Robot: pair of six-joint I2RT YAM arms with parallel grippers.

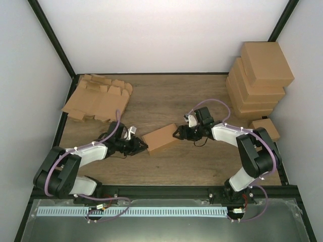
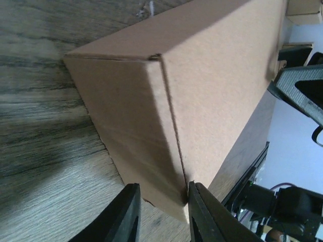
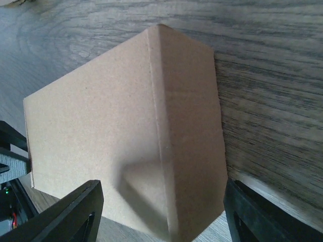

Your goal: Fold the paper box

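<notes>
Cardboard box (image 1: 160,137) lies closed before you. Your right gripper (image 3: 161,199) straddles one end, jaws spread wide. Your left gripper (image 2: 162,204) has its jaws narrow round a corner, grip unclear.

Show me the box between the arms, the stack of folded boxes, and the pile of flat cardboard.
box (image 1: 160,137): top view, middle of its upper face.
stack of boxes (image 1: 266,61): top view, lid of the topmost box.
flat cardboard pile (image 1: 98,98): top view, centre of the top sheet.

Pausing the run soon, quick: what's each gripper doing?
Left gripper: narrow gap at box corner; grip cannot be told.
Right gripper: open, straddling box end.
</notes>
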